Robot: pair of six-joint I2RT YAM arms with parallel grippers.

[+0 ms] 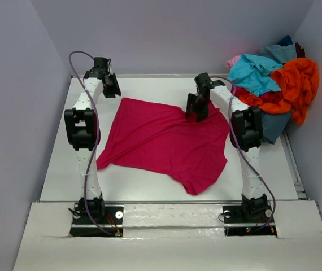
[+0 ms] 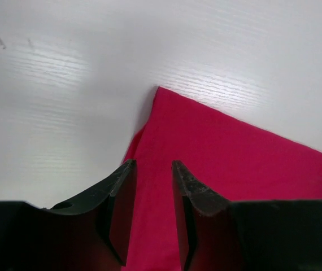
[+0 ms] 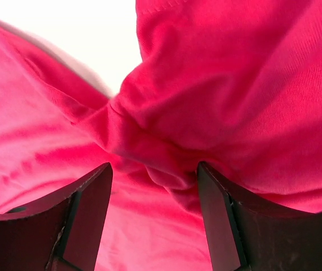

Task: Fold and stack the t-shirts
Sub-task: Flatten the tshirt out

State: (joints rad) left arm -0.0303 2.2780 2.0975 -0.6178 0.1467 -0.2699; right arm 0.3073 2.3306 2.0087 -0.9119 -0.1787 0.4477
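Crimson t-shirt [image 1: 161,141] spread mid-table [image 1: 149,189], wrinkled, not folded; one sleeve pts toward near edge. L gripper [image 1: 113,87] sits just beyond shirt's far-L corner; can't tell if touching. R gripper [image 1: 197,111] is down on shirt's far-R part, cloth puckered around it. Jaw gaps not readable from this angle. Heap of other t-shirts [image 1: 274,84] at far-R corner, w/ orange [image 1: 301,79] and turquoise [image 1: 253,72] on top, apart from crimson one.
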